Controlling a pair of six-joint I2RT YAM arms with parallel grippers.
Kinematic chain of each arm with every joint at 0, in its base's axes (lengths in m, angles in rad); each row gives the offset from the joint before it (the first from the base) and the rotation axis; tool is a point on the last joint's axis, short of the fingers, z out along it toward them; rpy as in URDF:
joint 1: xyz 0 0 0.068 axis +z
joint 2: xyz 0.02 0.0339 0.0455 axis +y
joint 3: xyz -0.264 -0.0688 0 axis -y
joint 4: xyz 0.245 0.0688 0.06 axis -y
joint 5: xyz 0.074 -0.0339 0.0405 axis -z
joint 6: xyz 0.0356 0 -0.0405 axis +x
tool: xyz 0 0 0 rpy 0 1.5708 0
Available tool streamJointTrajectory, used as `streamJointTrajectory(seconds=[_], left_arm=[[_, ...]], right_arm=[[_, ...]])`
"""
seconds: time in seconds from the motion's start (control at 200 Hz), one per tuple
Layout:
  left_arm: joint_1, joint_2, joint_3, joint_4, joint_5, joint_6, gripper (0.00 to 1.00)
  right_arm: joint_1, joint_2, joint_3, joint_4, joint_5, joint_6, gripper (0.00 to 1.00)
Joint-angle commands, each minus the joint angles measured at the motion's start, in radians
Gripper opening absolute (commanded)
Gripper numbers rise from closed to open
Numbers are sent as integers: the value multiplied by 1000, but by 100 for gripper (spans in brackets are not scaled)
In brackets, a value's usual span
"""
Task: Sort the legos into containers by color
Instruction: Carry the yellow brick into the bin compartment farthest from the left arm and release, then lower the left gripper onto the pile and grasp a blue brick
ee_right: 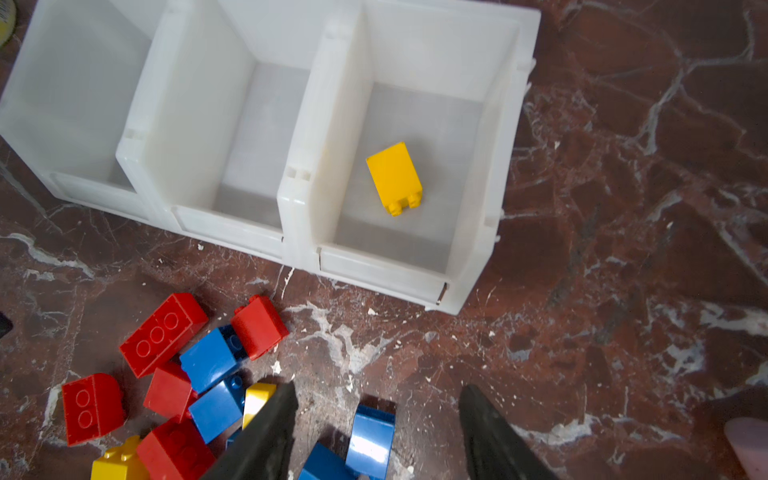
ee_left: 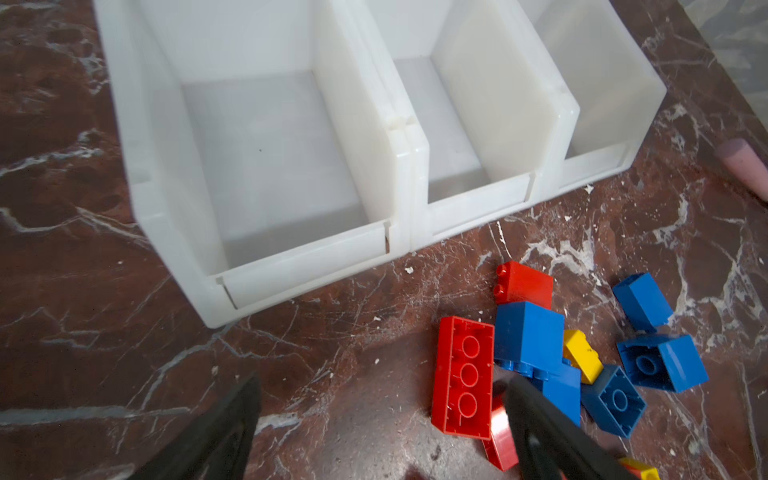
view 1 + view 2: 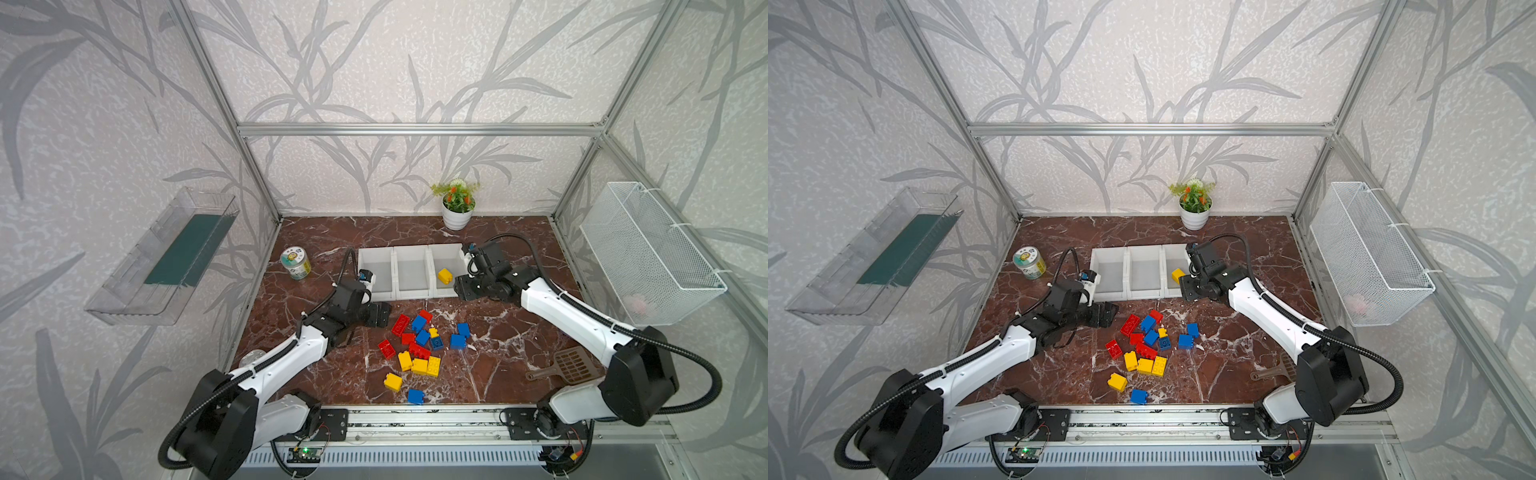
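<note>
- Teal-topped jar (image 3: 295, 262) on the left of the marble-patterned worktop (image 3: 498, 365) carries a printed label, too small to read.
- The left arm reaches in from the near left corner. Its left claw (image 3: 380, 314) sits low over the worktop, just in front of the leftmost bin's corner and beside the brick pile.
- In the left wrist view its fingers (image 2: 232, 424) stand spread wide, with bare worktop and red bricks between them.
- The right arm stretches from the near right corner. Its right claw (image 3: 464, 286) hangs at the low front of the rightmost bin.
- In the right wrist view its fingers (image 1: 266, 436) are parted and grip nothing.
- The containers (image 3: 394, 272), three white bins joined in a row, stand mid-worktop. One yellow brick (image 3: 444, 276) lies on its side in the rightmost bin.
- The legos (image 3: 419, 345), red, blue and yellow, lie loose in front of the bins. A yellow one (image 3: 392, 381) and a blue one (image 3: 415, 396) sit apart nearer the front edge.
</note>
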Motion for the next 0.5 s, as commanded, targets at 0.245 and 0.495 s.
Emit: streamJointTrajectory(seconds=[0.245,0.495], left_arm=[[-89,125,82,-14,68,53,91],[-198,236,192,-82,79,131,87]], right_arm=[[3,-71,-70,11,55,59,63],[3,-62,-69,11,53,78,63]])
